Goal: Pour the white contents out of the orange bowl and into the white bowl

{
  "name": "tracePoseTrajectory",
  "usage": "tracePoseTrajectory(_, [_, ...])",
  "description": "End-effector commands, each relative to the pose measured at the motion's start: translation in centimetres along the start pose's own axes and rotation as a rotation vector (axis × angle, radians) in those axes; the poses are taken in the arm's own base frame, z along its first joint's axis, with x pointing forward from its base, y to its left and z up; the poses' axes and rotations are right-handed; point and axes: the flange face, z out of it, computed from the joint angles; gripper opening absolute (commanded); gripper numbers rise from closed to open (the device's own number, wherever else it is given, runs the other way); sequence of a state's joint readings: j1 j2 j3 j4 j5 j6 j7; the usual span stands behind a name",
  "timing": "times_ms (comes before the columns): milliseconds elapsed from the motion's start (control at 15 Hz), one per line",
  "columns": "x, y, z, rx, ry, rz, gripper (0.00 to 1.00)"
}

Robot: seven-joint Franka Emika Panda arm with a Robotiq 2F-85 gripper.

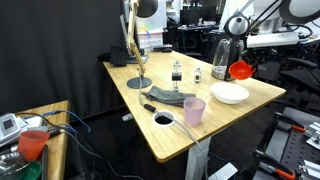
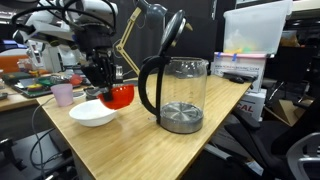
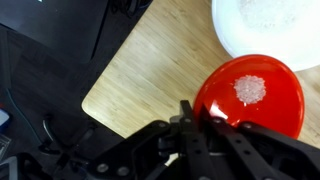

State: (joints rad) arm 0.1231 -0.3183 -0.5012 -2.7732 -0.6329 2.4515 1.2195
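The orange bowl (image 3: 250,95) is small, glossy and red-orange, with a patch of white grains inside. My gripper (image 3: 200,118) is shut on its rim and holds it in the air beside the white bowl (image 3: 262,25), which holds some white grains too. In both exterior views the orange bowl (image 1: 240,71) (image 2: 119,96) hangs just above the rim of the white bowl (image 1: 229,93) (image 2: 92,113) near the table's edge. The gripper (image 1: 236,55) (image 2: 103,72) comes down from above.
A glass kettle (image 2: 173,92) stands on the wooden table (image 1: 150,100). A translucent pink cup (image 1: 194,110), a grey cloth (image 1: 170,97), small bottles (image 1: 177,72) and a lamp base (image 1: 139,82) share the table. A red-orange cup with wires (image 1: 33,142) sits on a side table.
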Motion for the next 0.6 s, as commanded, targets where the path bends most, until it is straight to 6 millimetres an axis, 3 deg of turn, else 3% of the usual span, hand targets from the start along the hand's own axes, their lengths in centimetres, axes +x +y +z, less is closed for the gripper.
tracePoseTrajectory(0, [-0.3, 1.1, 0.3, -0.067, -0.050, 0.041, 0.02])
tracePoseTrajectory(533, [-0.6, 3.8, 4.4, -0.173, -0.163, 0.094, 0.02])
